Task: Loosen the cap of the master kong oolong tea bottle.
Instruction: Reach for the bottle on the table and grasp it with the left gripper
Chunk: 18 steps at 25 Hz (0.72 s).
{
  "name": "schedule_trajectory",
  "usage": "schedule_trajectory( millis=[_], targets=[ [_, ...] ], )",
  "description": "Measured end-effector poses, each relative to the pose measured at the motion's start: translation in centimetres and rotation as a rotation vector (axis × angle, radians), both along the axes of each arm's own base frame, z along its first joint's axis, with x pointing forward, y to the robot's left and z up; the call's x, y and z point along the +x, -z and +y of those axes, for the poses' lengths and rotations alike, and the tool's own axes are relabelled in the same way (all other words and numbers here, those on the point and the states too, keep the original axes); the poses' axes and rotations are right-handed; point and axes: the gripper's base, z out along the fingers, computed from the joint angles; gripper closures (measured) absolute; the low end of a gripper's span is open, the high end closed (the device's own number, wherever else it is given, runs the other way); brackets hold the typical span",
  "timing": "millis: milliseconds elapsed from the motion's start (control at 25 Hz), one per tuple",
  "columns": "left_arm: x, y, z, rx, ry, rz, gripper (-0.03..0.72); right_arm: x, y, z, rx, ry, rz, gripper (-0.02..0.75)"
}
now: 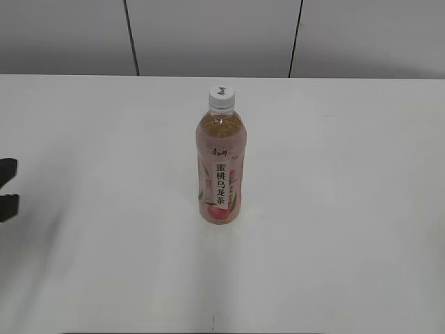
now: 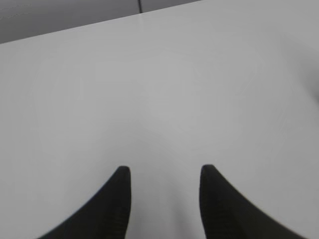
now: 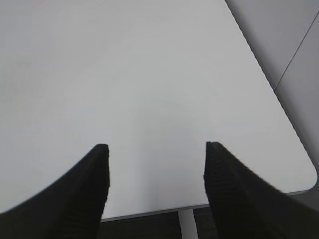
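Observation:
The master kong oolong tea bottle [image 1: 220,167] stands upright near the middle of the white table [image 1: 334,209], its pink peach label facing me. Its white cap [image 1: 221,97] sits on top. My left gripper [image 1: 7,189] shows only as dark fingers at the far left edge of the exterior view, well away from the bottle. In the left wrist view it [image 2: 164,172] is open and empty over bare table. My right gripper [image 3: 155,149] is open and empty in the right wrist view, over the table's edge; it is out of the exterior view. Neither wrist view shows the bottle.
A grey panelled wall [image 1: 208,35] runs behind the table. The right wrist view shows the table's rounded corner [image 3: 309,174] and a white table leg [image 3: 188,224] below the edge.

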Motion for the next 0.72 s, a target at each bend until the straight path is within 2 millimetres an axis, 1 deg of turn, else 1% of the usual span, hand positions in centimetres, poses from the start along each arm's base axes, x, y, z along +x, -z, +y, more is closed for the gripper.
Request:
schedule_trajectory(
  millis=[120,240,360,520,640,720],
  targets=[
    [1.1,1.4,-2.3,0.099,0.117,-0.028,0.405,0.0,0.0,0.0,0.0,0.0,0.0,0.278],
    [1.9,2.8,-4.6,0.128,0.199,-0.06,0.409,0.0,0.0,0.0,0.0,0.0,0.0,0.278],
    [2.5,4.1,-6.3,0.047,0.258,-0.092,0.412,0.0,0.0,0.0,0.0,0.0,0.0,0.278],
    [3.0,5.5,-8.4,-0.073,0.409,-0.162,0.411,0.0,0.0,0.0,0.0,0.0,0.0,0.278],
    [3.0,6.6,-9.7,-0.115,0.527,-0.214,0.37,0.0,0.0,0.0,0.0,0.0,0.0,0.278],
    [3.0,7.5,-10.2,-0.138,0.573,-0.227,0.293,0.0,0.0,0.0,0.0,0.0,0.0,0.278]
  ],
)
